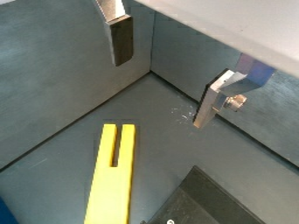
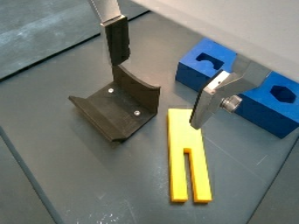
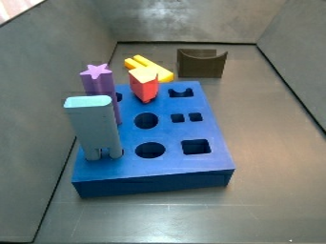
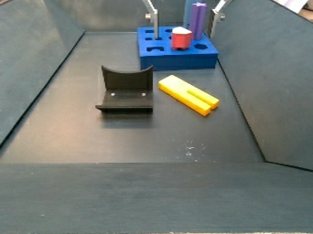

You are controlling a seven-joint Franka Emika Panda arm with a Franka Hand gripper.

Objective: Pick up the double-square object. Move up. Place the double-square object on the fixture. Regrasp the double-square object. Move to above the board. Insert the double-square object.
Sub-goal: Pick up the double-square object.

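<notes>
The double-square object [image 4: 189, 93] is a yellow block lying flat on the floor, just beside the fixture [image 4: 124, 91] and in front of the board [image 4: 178, 50]. In both wrist views it shows with the slot between its two prongs [image 1: 114, 171] [image 2: 188, 162]. My gripper [image 2: 158, 94] hangs open well above the floor, over the gap between fixture [image 2: 117, 109] and block. Its fingers [image 1: 121, 39] hold nothing. In a side view the fingertips [image 4: 152, 16] reach in at the upper edge.
The blue board [image 3: 152, 143] carries a tall light-blue block [image 3: 93, 129], a purple star peg [image 3: 95, 81] and a red peg [image 3: 143, 86]. Grey walls enclose the floor on all sides.
</notes>
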